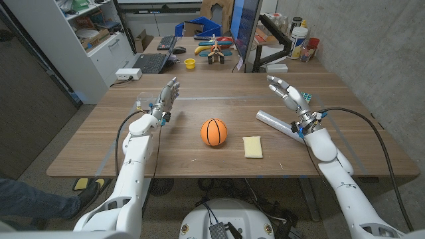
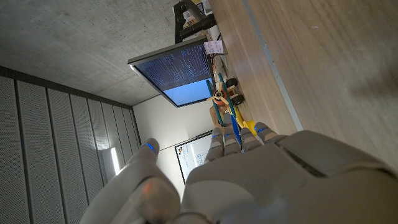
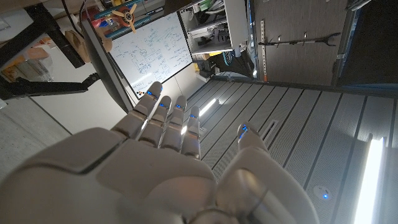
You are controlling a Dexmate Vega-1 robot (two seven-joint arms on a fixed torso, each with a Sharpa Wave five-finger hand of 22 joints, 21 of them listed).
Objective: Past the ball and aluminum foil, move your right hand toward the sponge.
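An orange basketball (image 1: 214, 132) sits on the wooden table (image 1: 133, 156) near the middle. Just right of it lies a pale yellow sponge (image 1: 252, 147). Behind the sponge a silver roll of aluminum foil (image 1: 277, 123) lies at a slant. My right hand (image 1: 287, 93) is raised above the table beyond the foil's far end, fingers partly bent, holding nothing; its palm (image 3: 155, 168) shows in the right wrist view. My left hand (image 1: 167, 97) is raised at the table's left, fingers apart and empty, and its palm (image 2: 261, 180) shows in the left wrist view.
A dark monitor (image 1: 247, 30) stands at the far middle of the table, with a keyboard (image 1: 150, 62), a yellow cup (image 1: 190, 64) and colourful toys (image 1: 214, 49) to its left. Bottles (image 1: 302, 40) stand at the far right. A small clear object (image 1: 141, 103) lies by the left hand.
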